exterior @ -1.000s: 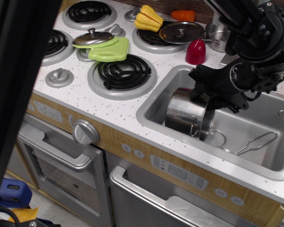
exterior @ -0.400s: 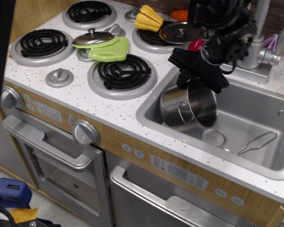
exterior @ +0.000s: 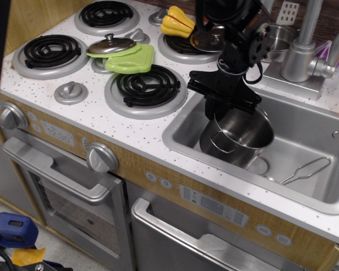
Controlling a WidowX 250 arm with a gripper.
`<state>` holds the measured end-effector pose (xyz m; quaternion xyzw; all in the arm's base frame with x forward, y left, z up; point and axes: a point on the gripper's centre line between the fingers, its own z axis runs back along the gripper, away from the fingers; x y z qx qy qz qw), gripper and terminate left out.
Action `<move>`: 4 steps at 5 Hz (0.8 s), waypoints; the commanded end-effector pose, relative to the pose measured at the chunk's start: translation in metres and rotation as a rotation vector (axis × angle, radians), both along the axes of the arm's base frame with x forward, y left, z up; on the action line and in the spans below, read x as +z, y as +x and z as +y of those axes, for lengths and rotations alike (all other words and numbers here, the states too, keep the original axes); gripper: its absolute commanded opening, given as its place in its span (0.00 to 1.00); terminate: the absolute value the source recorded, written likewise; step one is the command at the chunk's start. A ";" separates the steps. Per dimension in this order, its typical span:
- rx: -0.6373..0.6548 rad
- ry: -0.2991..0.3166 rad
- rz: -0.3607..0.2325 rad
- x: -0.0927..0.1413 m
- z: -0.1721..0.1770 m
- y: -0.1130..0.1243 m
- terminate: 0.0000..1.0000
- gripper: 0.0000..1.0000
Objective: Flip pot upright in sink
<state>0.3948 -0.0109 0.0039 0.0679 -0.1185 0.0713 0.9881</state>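
The shiny steel pot [exterior: 237, 135] stands nearly upright in the left part of the sink [exterior: 311, 186], its mouth facing up and slightly toward me, a wire loop handle on its near side. My black gripper [exterior: 225, 104] comes down from above and is shut on the pot's far-left rim. The round drain [exterior: 255, 165] shows just right of the pot's base.
A wire utensil [exterior: 305, 170] lies on the sink floor at right. The grey faucet [exterior: 302, 48] and a smaller steel pot [exterior: 279, 38] stand behind the sink. Stove burners, a green plate with a lid [exterior: 116, 48], and yellow toy food [exterior: 178, 21] are to the left.
The gripper has swung left and lower with the pot's rim in its grip. The pot turned from lying on its side to nearly upright, mouth up.
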 end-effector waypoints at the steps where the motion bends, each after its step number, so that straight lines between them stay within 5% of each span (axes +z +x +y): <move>1: -0.018 -0.108 -0.060 0.014 0.002 0.015 0.00 0.00; 2: -0.042 -0.137 -0.083 0.007 -0.002 0.020 0.00 1.00; 3: -0.042 -0.137 -0.083 0.007 -0.002 0.020 0.00 1.00; 4: -0.042 -0.137 -0.083 0.007 -0.002 0.020 1.00 1.00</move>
